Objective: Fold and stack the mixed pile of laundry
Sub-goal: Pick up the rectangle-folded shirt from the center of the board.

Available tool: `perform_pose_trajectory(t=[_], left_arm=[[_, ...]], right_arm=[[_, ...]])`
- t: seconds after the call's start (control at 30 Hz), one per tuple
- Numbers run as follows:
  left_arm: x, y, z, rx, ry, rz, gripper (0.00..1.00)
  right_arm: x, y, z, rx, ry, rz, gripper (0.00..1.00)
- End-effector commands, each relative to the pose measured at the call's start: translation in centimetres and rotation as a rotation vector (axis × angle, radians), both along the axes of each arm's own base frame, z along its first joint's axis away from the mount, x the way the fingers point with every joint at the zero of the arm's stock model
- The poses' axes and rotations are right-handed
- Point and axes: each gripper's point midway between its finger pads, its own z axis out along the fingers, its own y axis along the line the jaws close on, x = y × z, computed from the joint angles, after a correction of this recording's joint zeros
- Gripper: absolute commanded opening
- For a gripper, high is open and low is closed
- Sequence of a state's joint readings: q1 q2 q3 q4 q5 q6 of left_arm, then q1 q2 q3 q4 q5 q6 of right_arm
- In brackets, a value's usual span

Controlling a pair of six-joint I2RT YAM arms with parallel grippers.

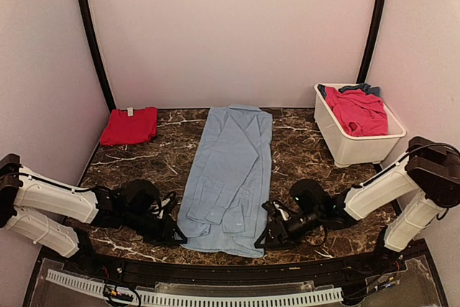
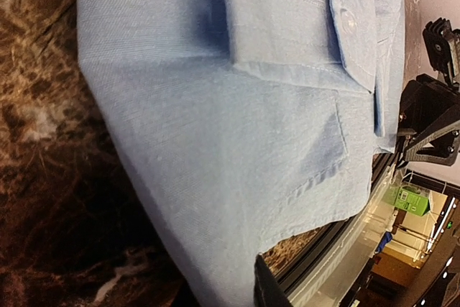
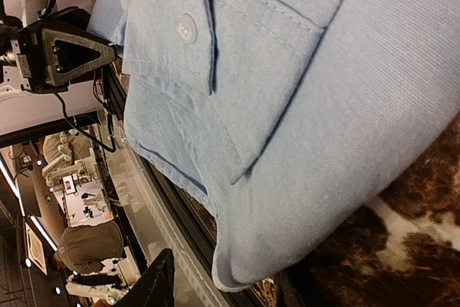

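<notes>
The light-blue shirt (image 1: 228, 170) lies folded lengthwise down the middle of the table, collar at the far end. My left gripper (image 1: 172, 232) is at its near left corner. In the left wrist view the cloth (image 2: 215, 141) drapes over the jaws of the left gripper (image 2: 223, 285), and only one dark finger (image 2: 266, 289) shows, right against the hem. My right gripper (image 1: 270, 235) is at the near right corner. Its jaws (image 3: 223, 289) stand apart around the hanging corner (image 3: 244, 271), with a gap beside the visible finger (image 3: 154, 285).
A folded red piece (image 1: 129, 126) lies at the far left of the table. A white tub (image 1: 359, 147) at the far right holds a pink-red piece (image 1: 356, 109) and a darker blue one (image 1: 366, 89). The table's near rail (image 1: 215, 267) runs just on the near side of both grippers.
</notes>
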State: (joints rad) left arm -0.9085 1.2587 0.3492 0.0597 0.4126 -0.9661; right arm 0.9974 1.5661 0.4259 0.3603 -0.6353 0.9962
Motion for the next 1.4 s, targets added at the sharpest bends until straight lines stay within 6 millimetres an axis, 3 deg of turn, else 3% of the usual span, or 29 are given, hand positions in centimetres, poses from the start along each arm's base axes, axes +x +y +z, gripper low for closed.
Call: perform_pose_trajectory(t=[0.0, 0.03, 0.13, 0.2, 0.33, 0.4, 0.53, 0.7, 0.77, 0.87, 0.9, 1.03, 1.23, 1.37], left_arm=[[-1.0, 0.4, -0.7, 0.014, 0.026, -0.016, 0.21], [-1.0, 0.5, -0.5, 0.018, 0.018, -0.023, 0.23], [-0.9, 0.8, 0.6, 0.004, 0.004, -0.016, 0.46], [-0.6, 0.3, 2.7, -0.078, -0.021, -0.003, 0.55], [0.5, 1.3, 3.4, -0.084, -0.019, 0.054, 0.59], [1.4, 2.0, 2.9, -0.073, -0.009, 0.089, 0.56], [2.5, 1.9, 2.2, -0.041, -0.005, 0.087, 0.51], [2.4, 1.2, 0.7, -0.015, 0.047, 0.05, 0.49], [2.1, 1.1, 0.1, -0.017, 0.07, 0.045, 0.43], [1.6, 0.5, 0.4, -0.071, 0.08, 0.028, 0.3], [1.4, 0.1, 0.8, -0.092, 0.072, 0.013, 0.21], [-1.2, -0.4, 1.7, -0.114, 0.086, -0.052, 0.03], [-3.4, 1.4, 2.1, -0.135, 0.119, -0.016, 0.0], [-2.9, 1.7, 3.2, -0.156, 0.065, 0.001, 0.0]], right_arm=[[-1.1, -2.2, -4.1, -0.179, 0.07, -0.023, 0.44], [-1.0, -2.0, -4.1, -0.177, 0.069, -0.021, 0.43], [-0.9, -1.9, -3.9, -0.175, 0.068, -0.024, 0.34], [-1.0, -2.0, -3.9, -0.183, 0.071, -0.024, 0.25], [-1.0, -2.2, -3.8, -0.191, 0.071, -0.028, 0.06], [-1.0, -2.2, -3.8, -0.193, 0.071, -0.03, 0.0], [-0.8, -2.4, -3.6, -0.204, 0.06, -0.04, 0.0], [-0.6, -2.6, -3.0, -0.205, 0.043, -0.049, 0.0], [-0.7, -2.8, -3.0, -0.209, 0.044, -0.052, 0.0], [-0.9, -3.2, -2.8, -0.21, 0.047, -0.056, 0.0], [-1.0, -3.4, -2.8, -0.21, 0.05, -0.058, 0.0], [-1.6, -3.8, -1.8, -0.176, 0.042, -0.047, 0.0], [-2.4, -4.5, 0.5, -0.127, -0.006, -0.037, 0.0], [-1.7, -4.7, 2.3, -0.099, -0.074, -0.061, 0.0]])
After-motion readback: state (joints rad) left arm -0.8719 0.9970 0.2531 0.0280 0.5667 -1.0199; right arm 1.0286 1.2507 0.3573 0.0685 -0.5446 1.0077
